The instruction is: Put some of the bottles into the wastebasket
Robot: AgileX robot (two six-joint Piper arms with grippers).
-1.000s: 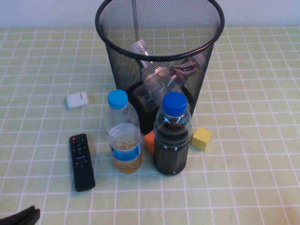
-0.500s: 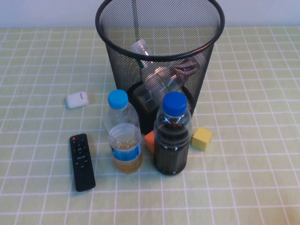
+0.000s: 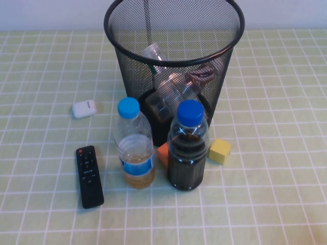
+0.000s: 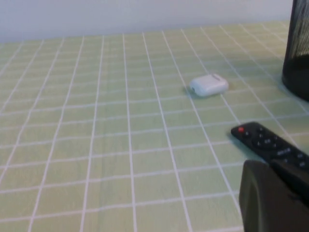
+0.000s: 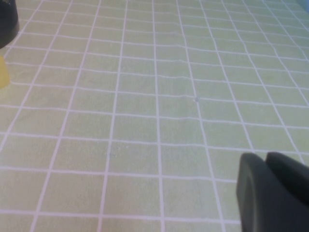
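Observation:
The black wire-mesh wastebasket (image 3: 173, 62) stands at the back middle of the table. Clear bottles (image 3: 176, 84) lie inside it, seen through the mesh; one has a red-brown label (image 3: 203, 74). Two blue-capped bottles stand upright just in front of it: one with amber liquid (image 3: 134, 148) and one with dark liquid (image 3: 188, 150). Neither gripper shows in the high view. My left gripper (image 4: 264, 169) is shut and empty, raised over the table beside the remote. My right gripper (image 5: 263, 162) is shut and empty over bare tablecloth.
A black remote (image 3: 89, 176) lies left of the bottles and shows in the left wrist view (image 4: 268, 144). A white earbud case (image 3: 84, 108) lies further back. An orange block (image 3: 163, 153) and a yellow block (image 3: 219, 150) sit by the dark bottle.
My left gripper showed at the high view's bottom left corner one second ago and has left that view. The bottles and wastebasket have not moved.

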